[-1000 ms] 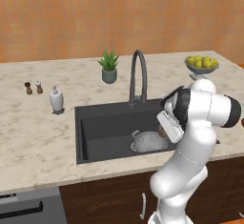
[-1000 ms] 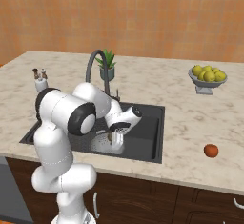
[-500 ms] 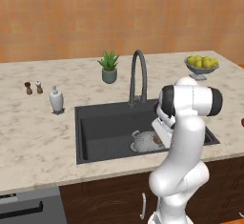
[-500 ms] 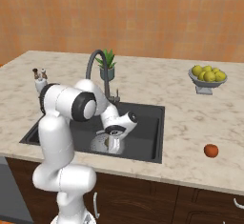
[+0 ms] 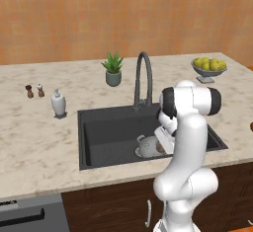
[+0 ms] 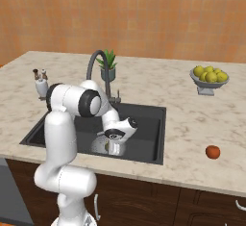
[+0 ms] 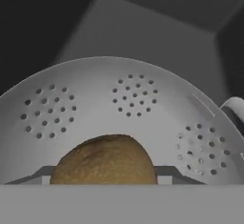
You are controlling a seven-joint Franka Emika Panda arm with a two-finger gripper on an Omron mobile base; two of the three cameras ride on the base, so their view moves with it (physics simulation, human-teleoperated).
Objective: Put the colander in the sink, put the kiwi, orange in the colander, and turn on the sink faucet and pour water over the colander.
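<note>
I have the arm bent down into the sink [image 5: 99,132], its hand low over the colander [image 5: 147,147], which sits on the basin floor towards the right side, in front of the sink faucet [image 5: 142,80]. From the right base camera the colander [image 6: 102,145] shows just left of the wrist, partly hidden by it.

Through the hand camera I look straight into the colander's [image 7: 128,104] pale grey bowl, with its clusters of small holes and one side handle at the right edge. The kiwi [image 7: 104,161] sits at the bottom of that picture, brown and rough-skinned, right between the fingers [image 7: 104,179], over the inside of the bowl. I see only slivers of the finger tips [image 7: 167,171] on either side of the fruit, close against it; I cannot tell whether they pinch the kiwi or stand just clear of it, nor whether the fruit rests on the bowl.

The orange [image 6: 212,152] lies on the table to the right of the sink, near the front edge, well apart from the colander. Farther back on the right stands the fruit bowl [image 6: 208,79] of yellow-green fruit. A potted plant [image 5: 113,69] stands behind the faucet, and a soap bottle [image 5: 58,103] and two small shakers [image 5: 34,91] stand on the table left of the sink.
</note>
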